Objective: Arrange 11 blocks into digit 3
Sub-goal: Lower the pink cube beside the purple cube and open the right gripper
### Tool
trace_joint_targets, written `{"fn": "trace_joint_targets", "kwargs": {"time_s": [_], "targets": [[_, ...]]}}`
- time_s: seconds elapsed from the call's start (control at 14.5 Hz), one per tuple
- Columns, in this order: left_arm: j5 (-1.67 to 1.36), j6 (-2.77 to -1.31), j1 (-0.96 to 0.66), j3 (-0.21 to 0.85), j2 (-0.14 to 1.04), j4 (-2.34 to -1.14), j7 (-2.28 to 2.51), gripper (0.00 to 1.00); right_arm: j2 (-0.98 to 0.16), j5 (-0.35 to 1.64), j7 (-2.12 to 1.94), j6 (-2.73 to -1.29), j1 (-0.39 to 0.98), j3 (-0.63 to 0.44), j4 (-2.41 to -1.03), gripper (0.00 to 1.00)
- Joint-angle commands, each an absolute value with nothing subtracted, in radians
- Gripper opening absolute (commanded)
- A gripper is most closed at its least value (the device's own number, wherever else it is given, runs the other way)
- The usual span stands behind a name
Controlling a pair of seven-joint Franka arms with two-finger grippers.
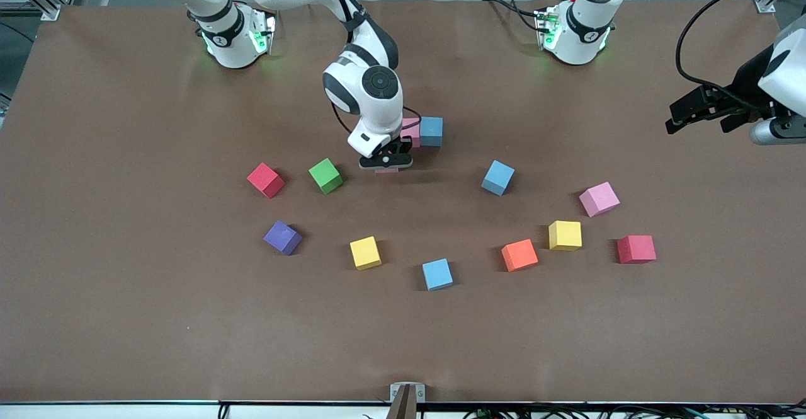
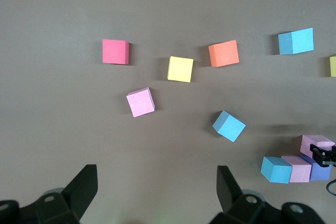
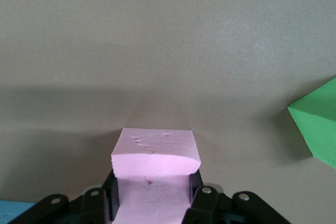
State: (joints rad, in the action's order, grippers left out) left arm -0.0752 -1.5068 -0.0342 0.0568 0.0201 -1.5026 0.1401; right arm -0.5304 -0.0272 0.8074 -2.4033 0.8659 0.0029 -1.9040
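The right gripper (image 1: 386, 163) is clamped on a pink block (image 3: 155, 156) low over the surface, just nearer the front camera than the started row (image 1: 423, 132) beside it, while the left gripper (image 1: 705, 115) waits wide open.

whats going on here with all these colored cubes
The right arm's pincer is shut on a pink block, low over the table beside a short row of blocks already set together near the middle. The left arm waits with its pincer open above its end of the table. The other blocks, including a green block and an orange block, lie scattered nearer the front camera.
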Motion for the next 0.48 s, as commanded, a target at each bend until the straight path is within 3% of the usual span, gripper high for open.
{"fn": "trace_joint_targets", "kwargs": {"time_s": [0.0, 0.41], "targets": [[-0.089, -1.505, -0.029, 0.058, 0.014, -1.503, 0.138, 1.00, -0.543, -0.034, 0.844, -2.399, 0.888, 0.002, -1.914, 0.03], [-0.087, -1.505, -0.031, 0.058, 0.012, -1.503, 0.137, 1.00, -0.543, -0.034, 0.851, -2.384, 0.893, 0.002, -1.916, 0.03]]}}
